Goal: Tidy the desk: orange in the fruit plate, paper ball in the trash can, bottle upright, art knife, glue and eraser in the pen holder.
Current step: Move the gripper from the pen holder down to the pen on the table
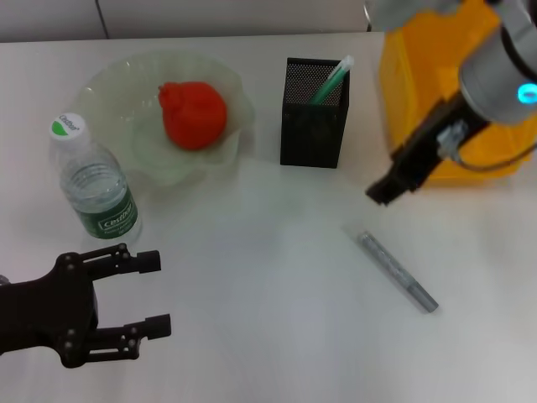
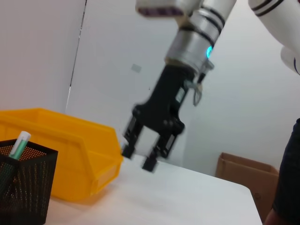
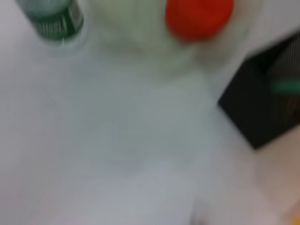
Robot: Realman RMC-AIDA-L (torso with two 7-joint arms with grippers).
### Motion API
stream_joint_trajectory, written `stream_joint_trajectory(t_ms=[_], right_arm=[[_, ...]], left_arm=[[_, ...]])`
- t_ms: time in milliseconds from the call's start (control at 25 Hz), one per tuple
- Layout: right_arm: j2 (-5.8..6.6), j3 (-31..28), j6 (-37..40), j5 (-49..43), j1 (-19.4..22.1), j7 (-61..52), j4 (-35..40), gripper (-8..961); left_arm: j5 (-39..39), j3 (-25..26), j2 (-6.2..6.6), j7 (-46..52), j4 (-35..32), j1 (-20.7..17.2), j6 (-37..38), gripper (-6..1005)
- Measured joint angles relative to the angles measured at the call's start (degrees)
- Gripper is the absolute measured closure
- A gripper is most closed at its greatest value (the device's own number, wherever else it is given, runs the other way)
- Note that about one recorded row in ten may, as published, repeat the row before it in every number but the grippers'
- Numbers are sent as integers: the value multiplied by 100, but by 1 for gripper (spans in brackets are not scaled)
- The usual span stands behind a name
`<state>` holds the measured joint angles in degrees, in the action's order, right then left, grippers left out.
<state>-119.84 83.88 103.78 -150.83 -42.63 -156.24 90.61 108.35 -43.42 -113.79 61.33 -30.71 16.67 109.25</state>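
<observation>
The right gripper (image 1: pixel 379 193) hangs open and empty between the yellow bin (image 1: pixel 436 92) and the grey art knife (image 1: pixel 398 271), which lies flat on open desk with room all round, so a descent onto it looks unobstructed. With the orange (image 1: pixel 192 114) in its plate (image 1: pixel 109 84) and the bottle (image 1: pixel 94 180) upright, the left gripper (image 1: pixel 151 294) waits open and empty at the near edge, well apart from the mesh pen holder (image 1: pixel 314 113).

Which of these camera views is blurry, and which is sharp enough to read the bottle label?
Right wrist view: blurred throughout; the bottle, orange and pen holder are soft shapes. Head view: sharpest, with the bottle label partly legible and soft shadows under the art knife. Left wrist view: the right gripper is slightly smeared.
</observation>
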Motion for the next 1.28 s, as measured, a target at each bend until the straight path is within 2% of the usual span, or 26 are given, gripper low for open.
stream_joint_trajectory(t_ms=[120, 280, 320, 520, 840, 1280], right_arm=[[-1, 134, -388, -15, 256, -22, -510, 351], [10, 245, -869, -11, 333, -8, -1034, 354], [12, 378, -1192, 12, 339, 0, -1363, 354], [12, 656, -1757, 23, 326, -5, -1856, 526], [5, 986, -2236, 109, 204, 24, -2369, 583], [5, 1220, -2381, 186, 139, 44, -2565, 648]], left_arm=[[21, 0, -1, 31, -15, 44, -22, 200], [28, 0, -2, 35, -7, 95, -45, 200], [29, 0, -5, 36, -8, 108, -46, 200], [35, 1, -2, 37, 9, 124, -72, 200], [37, 1, -24, 37, 13, 139, -114, 200], [37, 1, -24, 37, 13, 144, -139, 201]])
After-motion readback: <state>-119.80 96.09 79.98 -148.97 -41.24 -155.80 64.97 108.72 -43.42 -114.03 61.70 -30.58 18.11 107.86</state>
